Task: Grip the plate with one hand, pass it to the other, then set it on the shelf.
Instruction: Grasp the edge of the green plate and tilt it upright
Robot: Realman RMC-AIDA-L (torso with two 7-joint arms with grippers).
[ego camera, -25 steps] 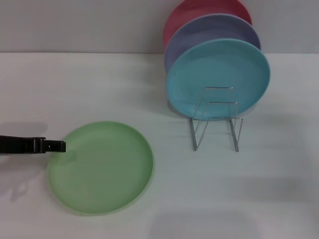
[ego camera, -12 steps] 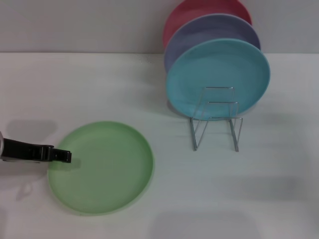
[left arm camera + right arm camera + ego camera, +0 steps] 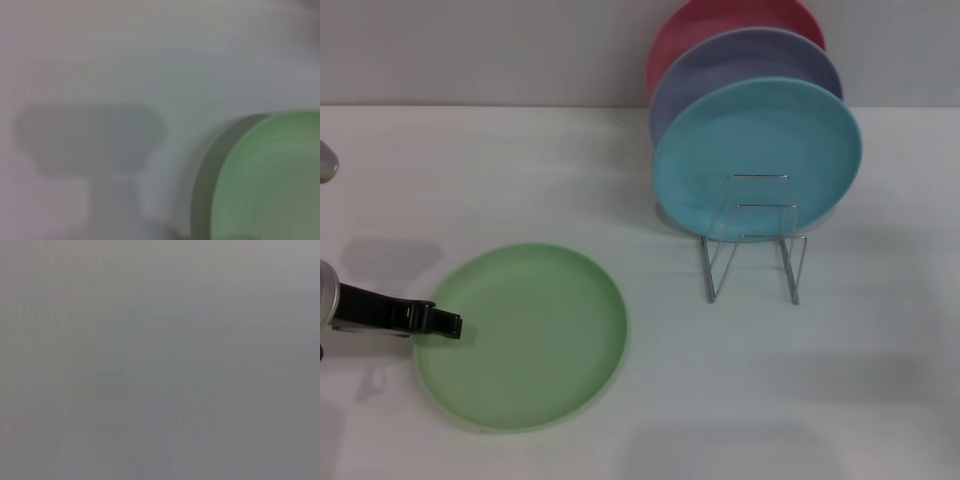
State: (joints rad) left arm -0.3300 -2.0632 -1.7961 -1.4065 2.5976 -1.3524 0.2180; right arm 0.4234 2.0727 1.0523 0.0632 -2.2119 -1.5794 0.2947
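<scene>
Where left gripper (image 3: pixel 448 324) meets green plate (image 3: pixel 525 335) rim, no writing visible.

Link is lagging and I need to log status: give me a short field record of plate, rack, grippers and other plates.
green plate: flat on the table, not lifted
left gripper: at the green plate's left rim; finger state unclear
right gripper: not in view
wire rack: front slots empty
other plates: turquoise plate, lavender plate and red plate upright, stacked behind one another at the rack

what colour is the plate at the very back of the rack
Pinkish red plate, mostly hidden behind the lavender plate; it shows best in the head view.
</scene>
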